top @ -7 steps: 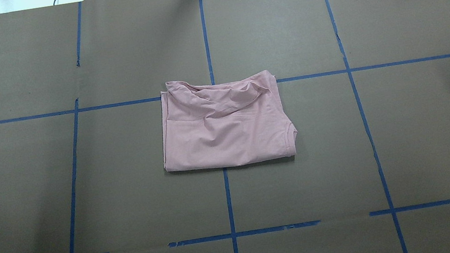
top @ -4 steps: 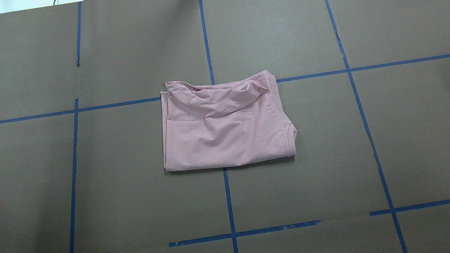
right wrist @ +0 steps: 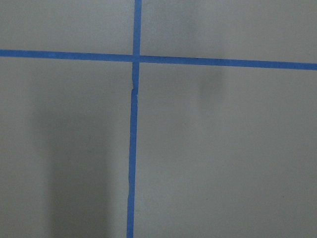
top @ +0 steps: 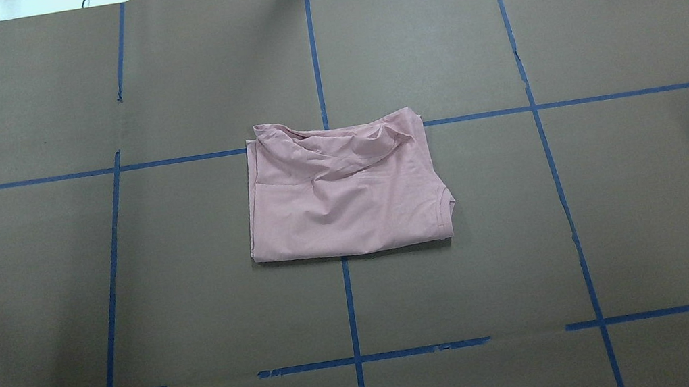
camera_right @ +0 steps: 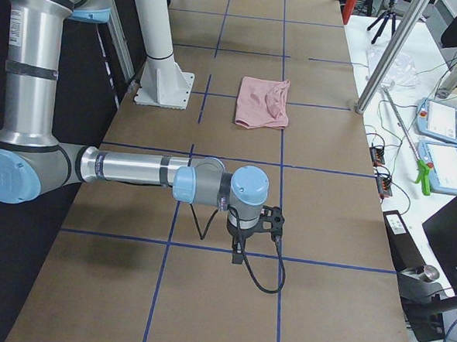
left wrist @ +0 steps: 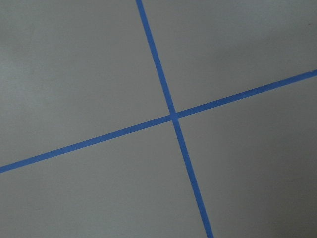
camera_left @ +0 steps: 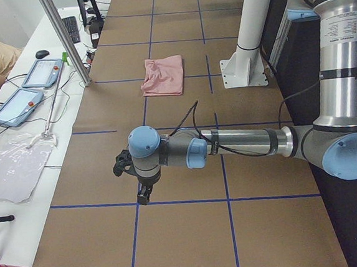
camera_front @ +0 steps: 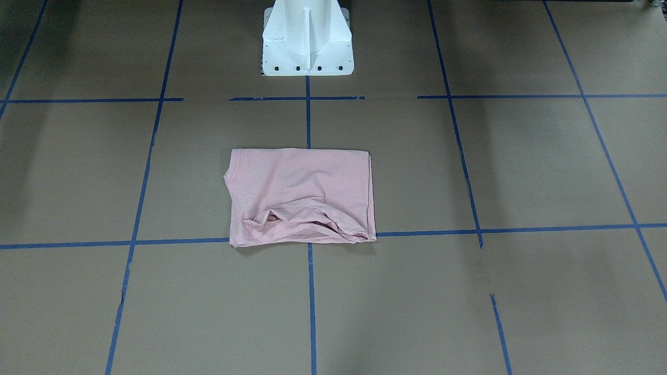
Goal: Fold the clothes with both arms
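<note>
The pale pink T-shirt (top: 344, 193) lies folded into a rough rectangle at the table's middle, plain side up, with a rumpled fold along its far edge. It also shows in the front view (camera_front: 302, 192) and both side views (camera_left: 164, 75) (camera_right: 264, 103). The left gripper (camera_left: 143, 198) hangs over bare paper far to the robot's left of the shirt. The right gripper (camera_right: 239, 255) hangs over bare paper far to the robot's right. Both show only in side views, so I cannot tell whether they are open or shut. The wrist views show only brown paper and blue tape.
The white pedestal base (camera_front: 307, 41) stands at the robot's edge of the table. Blue tape lines (top: 350, 302) grid the brown paper. Metal posts (camera_left: 64, 37) (camera_right: 391, 49) and tablets (camera_left: 24, 91) (camera_right: 440, 137) are along the operators' side.
</note>
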You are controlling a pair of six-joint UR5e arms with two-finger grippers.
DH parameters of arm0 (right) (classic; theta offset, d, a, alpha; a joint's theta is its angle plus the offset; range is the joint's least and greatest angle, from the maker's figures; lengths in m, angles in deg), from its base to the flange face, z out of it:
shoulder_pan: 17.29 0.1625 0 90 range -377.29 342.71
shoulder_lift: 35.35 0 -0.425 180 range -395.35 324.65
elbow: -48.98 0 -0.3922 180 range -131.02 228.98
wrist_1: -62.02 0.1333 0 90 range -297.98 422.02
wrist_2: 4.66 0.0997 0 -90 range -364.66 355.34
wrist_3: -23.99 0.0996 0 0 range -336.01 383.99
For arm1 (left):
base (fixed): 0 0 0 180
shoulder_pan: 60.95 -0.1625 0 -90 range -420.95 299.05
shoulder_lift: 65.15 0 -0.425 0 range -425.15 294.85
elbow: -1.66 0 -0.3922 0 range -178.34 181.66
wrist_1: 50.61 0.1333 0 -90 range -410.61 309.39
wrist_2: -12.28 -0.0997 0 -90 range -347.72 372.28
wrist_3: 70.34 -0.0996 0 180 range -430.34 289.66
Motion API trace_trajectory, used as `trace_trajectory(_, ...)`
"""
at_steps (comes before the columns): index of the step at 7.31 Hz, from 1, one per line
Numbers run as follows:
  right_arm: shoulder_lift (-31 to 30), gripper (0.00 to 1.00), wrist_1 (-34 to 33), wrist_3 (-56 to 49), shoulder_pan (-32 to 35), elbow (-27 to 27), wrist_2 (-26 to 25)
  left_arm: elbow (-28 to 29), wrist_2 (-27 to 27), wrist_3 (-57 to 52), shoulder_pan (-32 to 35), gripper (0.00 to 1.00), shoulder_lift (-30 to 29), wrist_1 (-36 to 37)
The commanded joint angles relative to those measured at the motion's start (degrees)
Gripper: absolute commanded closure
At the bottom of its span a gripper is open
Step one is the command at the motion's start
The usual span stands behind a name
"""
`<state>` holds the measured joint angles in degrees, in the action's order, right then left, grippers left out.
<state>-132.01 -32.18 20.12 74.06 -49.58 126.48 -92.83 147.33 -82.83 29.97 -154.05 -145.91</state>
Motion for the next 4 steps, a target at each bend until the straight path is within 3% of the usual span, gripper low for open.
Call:
trace_trajectory(1, 0.0, 0.00, 0.1, 0.0, 0.0, 0.0, 0.2, -0.3, 0.0, -0.2, 0.0, 0.00, 0.4, -0.3)
trace_trajectory(4, 0.0, 0.00, 0.1, -0.2, 0.0, 0.0, 0.3, -0.3, 0.0, -0.3, 0.0, 0.00, 0.4, -2.8)
